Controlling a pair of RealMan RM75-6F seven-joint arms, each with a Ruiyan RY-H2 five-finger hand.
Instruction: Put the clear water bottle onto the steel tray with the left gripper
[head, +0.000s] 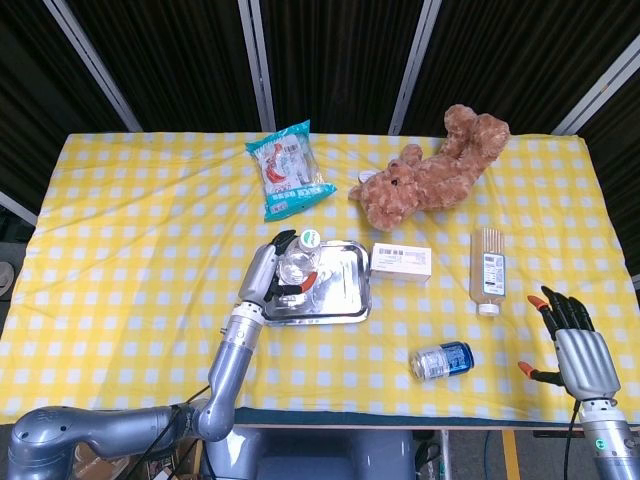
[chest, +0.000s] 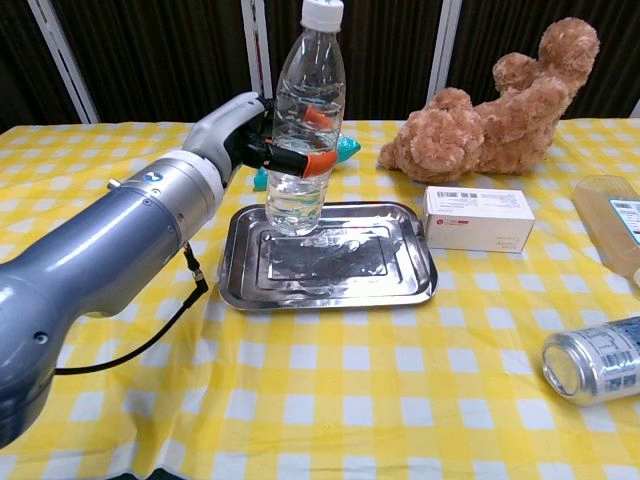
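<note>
The clear water bottle (chest: 305, 120) with a white cap is held upright just above the left part of the steel tray (chest: 380, 282), partly filled with water. My left hand (chest: 255, 140) grips it around the middle, orange fingertips wrapped over its front. From the head view the bottle (head: 299, 264) and left hand (head: 268, 270) sit over the tray (head: 340, 290) near the table's middle. My right hand (head: 573, 345) hangs at the front right edge, fingers spread and holding nothing.
A white box (chest: 477, 217) lies right of the tray, a brown teddy bear (chest: 500, 100) behind it. A teal snack bag (head: 289, 170) lies at the back. A tan bottle (head: 488, 268) and a blue can (head: 441, 360) lie at the right.
</note>
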